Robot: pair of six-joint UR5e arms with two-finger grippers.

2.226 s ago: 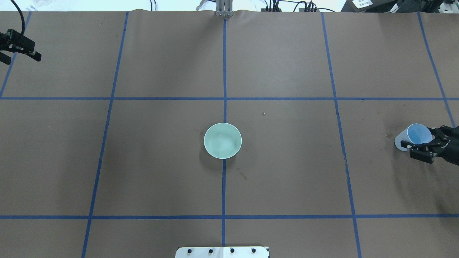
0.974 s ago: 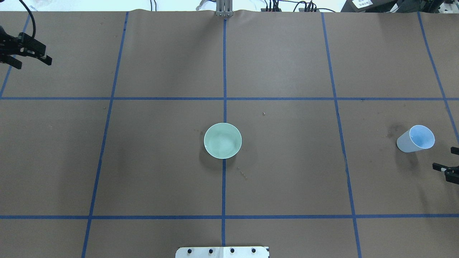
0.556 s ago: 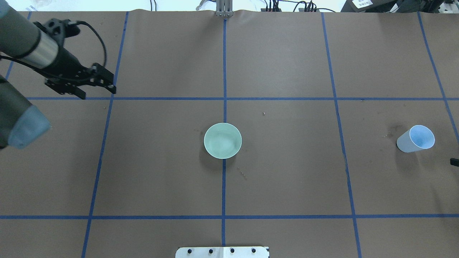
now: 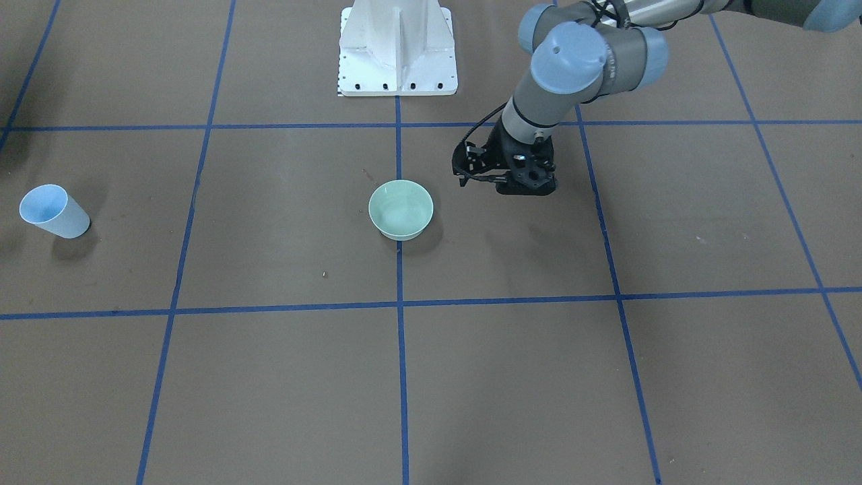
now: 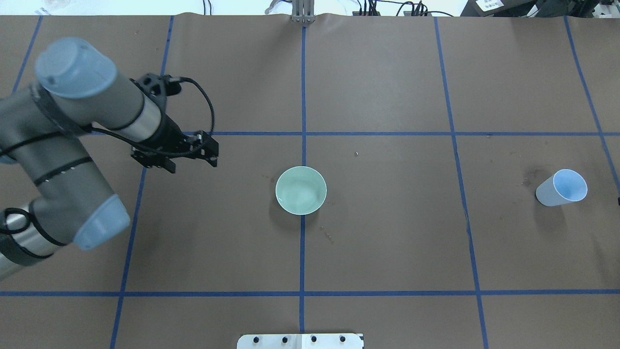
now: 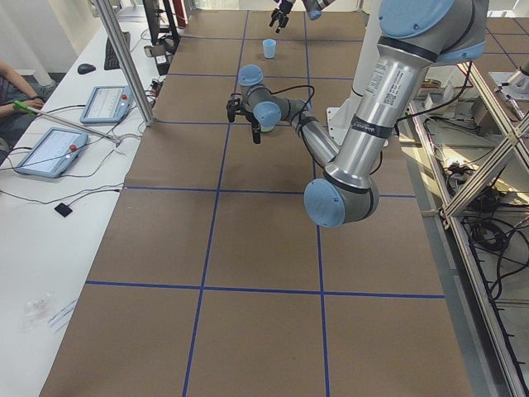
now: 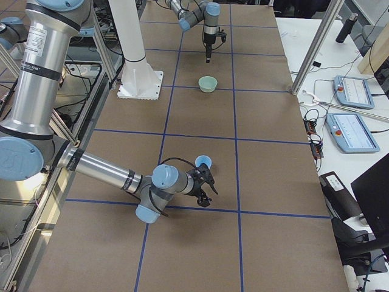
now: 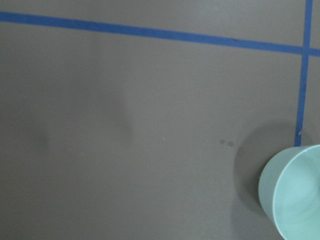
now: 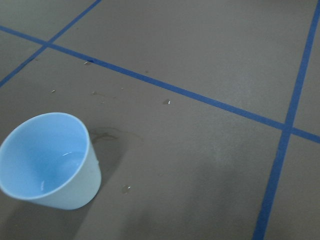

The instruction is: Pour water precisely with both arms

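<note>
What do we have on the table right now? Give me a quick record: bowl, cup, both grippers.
bowl: pale green, upright at the middle of the table, contents unclear
cup: light blue, upright toward the robot's right end, seemingly a little water inside, nothing gripping it
left gripper: open, empty, on the bowl's left, apart from it
right gripper: near the cup, apart from it; open

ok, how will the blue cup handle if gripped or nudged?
Probably light: the blue cup holds only a little water. Its base is narrower than its rim, so a high push may tip it. The thin wall looks plastic and could flex under a hard squeeze.
</note>
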